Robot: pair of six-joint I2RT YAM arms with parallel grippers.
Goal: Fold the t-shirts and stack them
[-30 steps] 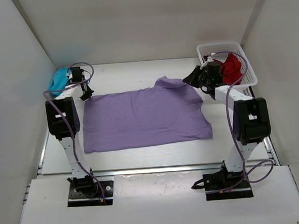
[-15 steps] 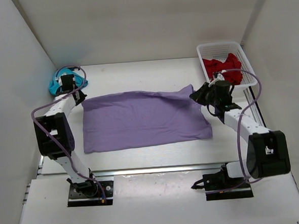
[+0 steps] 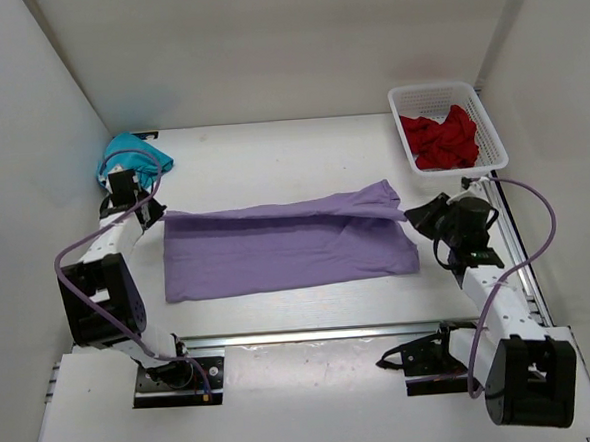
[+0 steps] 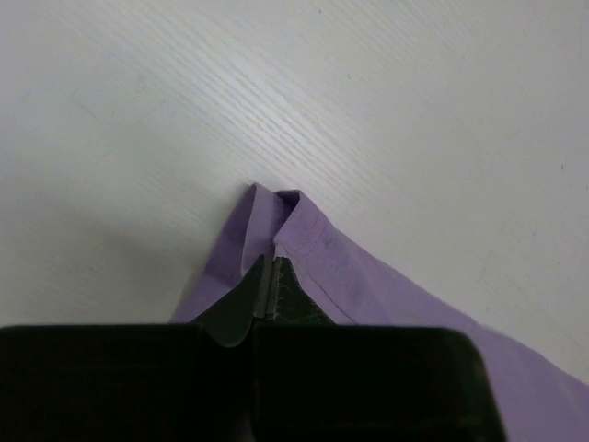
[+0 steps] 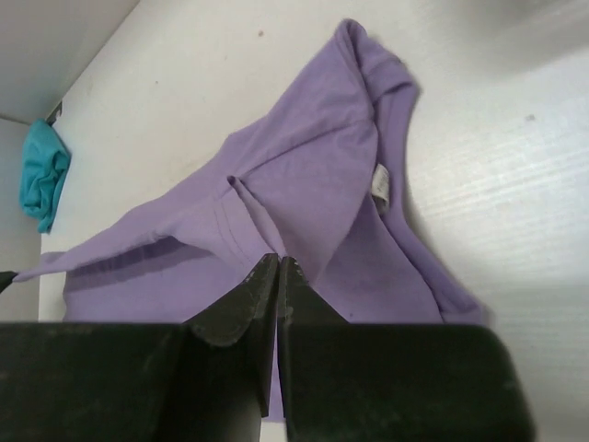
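Centrally on the white worktop (image 3: 271, 152) lies the lavender t-shirt (image 3: 277, 257), spread wide from left to right. Its near edge lies flat and runs parallel to the worktop's near edge. Its far edge is raised off the surface into a long, taut fold.

The left gripper (image 4: 269, 276) has its jaws pressed together on the far-left corner of that shirt, and the cloth bunches into a small peak just past the tips. The right gripper (image 5: 278, 269) likewise pinches the far-right part of the shirt near the collar, with the fabric draping away from its closed tips toward the left.

A wide band of bare worktop runs between the raised fold and the back wall (image 3: 265, 53). A narrower strip shows between the shirt's near edge and the worktop's near edge.

The teal t-shirt (image 3: 131, 156) sits crumpled in the far-left corner, just beyond the left gripper. The red t-shirt (image 3: 442, 140) is heaped inside the white mesh basket (image 3: 398, 99) in the far-right corner, well apart from the right gripper.

Plain white walls close in the worktop on the left, right and far sides.
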